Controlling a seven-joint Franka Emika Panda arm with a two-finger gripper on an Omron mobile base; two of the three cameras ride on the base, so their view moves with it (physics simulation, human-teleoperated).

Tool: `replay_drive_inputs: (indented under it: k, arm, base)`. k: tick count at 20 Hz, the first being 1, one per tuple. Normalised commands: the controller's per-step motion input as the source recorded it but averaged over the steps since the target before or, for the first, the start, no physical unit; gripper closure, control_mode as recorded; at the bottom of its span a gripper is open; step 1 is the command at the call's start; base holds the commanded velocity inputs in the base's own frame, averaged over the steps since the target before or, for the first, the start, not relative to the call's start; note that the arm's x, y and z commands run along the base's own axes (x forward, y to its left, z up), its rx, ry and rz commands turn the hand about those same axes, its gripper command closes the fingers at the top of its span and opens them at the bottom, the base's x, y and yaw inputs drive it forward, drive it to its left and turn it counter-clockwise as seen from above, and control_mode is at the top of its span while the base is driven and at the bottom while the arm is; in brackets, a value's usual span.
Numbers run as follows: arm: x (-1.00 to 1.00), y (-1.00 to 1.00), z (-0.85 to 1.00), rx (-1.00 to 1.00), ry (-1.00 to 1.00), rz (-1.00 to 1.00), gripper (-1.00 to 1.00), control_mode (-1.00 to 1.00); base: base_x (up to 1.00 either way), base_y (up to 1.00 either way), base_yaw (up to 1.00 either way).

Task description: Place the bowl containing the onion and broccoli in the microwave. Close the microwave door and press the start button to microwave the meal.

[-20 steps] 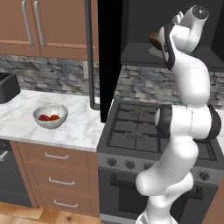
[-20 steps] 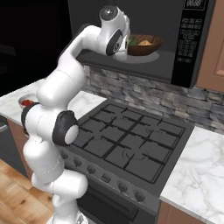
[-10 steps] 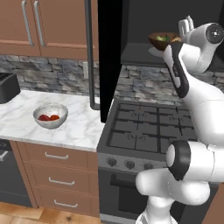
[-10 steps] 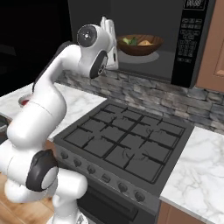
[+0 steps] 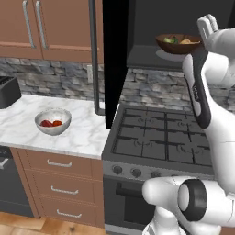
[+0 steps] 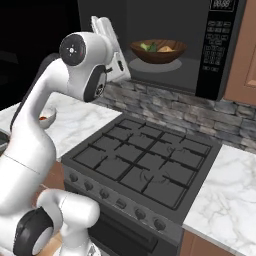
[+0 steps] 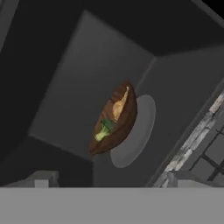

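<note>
The wooden bowl [image 5: 179, 44] [image 6: 157, 52] [image 7: 114, 122] rests on the grey turntable inside the black microwave [image 5: 151, 23] [image 6: 217, 45]. In it lie the tan onion [image 5: 187, 41] [image 6: 164, 48] [image 7: 119, 106] and the green broccoli [image 5: 170, 40] [image 6: 150, 47] [image 7: 104, 130]. The microwave door [image 5: 114, 59] stands swung wide open, its grey bar handle [image 5: 93, 55] along the outer edge. My gripper [image 5: 207, 23] [image 6: 103, 25] [image 7: 107, 179] is open and holds nothing. It hovers outside the cavity, in front of the bowl and apart from it.
Below the microwave is the black gas stove [image 5: 160, 137] [image 6: 145, 160]. A small white bowl with red pieces [image 5: 53, 121] [image 6: 46, 116] sits on the marble counter [image 5: 27, 133], and a dark toaster [image 5: 8, 91] stands at the far left. Wooden cabinets [image 5: 46, 27] hang beside the open door.
The hand has let go of the bowl and drawn back out of the microwave cavity. The bowl stays on the turntable, and the arm's elbow has swung aside.
</note>
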Motion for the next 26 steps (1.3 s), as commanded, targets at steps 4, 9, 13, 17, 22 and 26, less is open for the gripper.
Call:
replay_drive_inputs:
  k: [4, 9, 13, 17, 22, 26]
  arm:
    - [-1.0, 0.08, 0.34, -0.5, 0.02, 0.25, -1.0, -1.0]
    - [-1.0, 0.12, 0.14, -0.53, 0.11, 0.28, -1.0, -1.0]
    - [-1.0, 0.3, 0.01, -0.58, 0.15, 0.2, -1.0, -1.0]
    - [-1.0, 0.44, 0.0, -0.65, 0.16, 0.15, -1.0, -1.0]
    - [-0.99, 0.52, 0.0, -0.67, 0.07, 0.11, -1.0, -1.0]
    - [-0.56, 0.52, -0.12, -0.57, -0.03, 0.02, -1.0, -1.0]
  base:
    - [0.0, 0.0, 0.0]
    - [0.0, 0.0, 0.0]
    - [0.0, 0.0, 0.0]
    - [0.0, 0.0, 0.0]
    - [0.0, 0.0, 0.0]
    - [0.0, 0.0, 0.0]
